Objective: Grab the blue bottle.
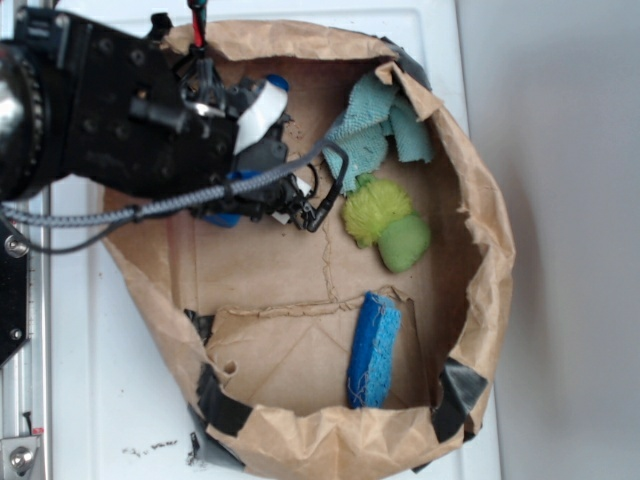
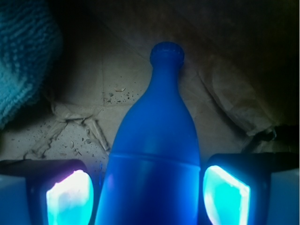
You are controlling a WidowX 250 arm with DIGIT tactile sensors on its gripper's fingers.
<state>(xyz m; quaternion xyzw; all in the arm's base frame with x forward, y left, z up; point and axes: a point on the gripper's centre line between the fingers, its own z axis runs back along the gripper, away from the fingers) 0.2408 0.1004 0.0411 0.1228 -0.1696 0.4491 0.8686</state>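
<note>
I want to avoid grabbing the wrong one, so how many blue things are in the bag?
2: the blue bottle lies between the pincer fingers at the upper left; the blue sponge leans against the lower wall. Others may be hidden under the arm.

White countertop (image 1: pixel 130 400), grey wall (image 1: pixel 570 120)

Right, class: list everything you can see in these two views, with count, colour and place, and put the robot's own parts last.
Bottle: one, bright blue, lying on the bag floor between the pincer fingers, neck pointing away from the wrist camera.
Sponge: one, blue, lower part of the bag.
Cloth: one, teal, upper right inside the bag.
Fuzzy toy: one, yellow-green, right of centre in the bag.
Paper bag: one, brown, rolled rim, holding all the items.
Tape: dark patches on the bag's rim.
Table: white, under the bag.
Arm: black, reaching in from the left.
Pincer: one, straddling the bottle; contact unclear.
</note>
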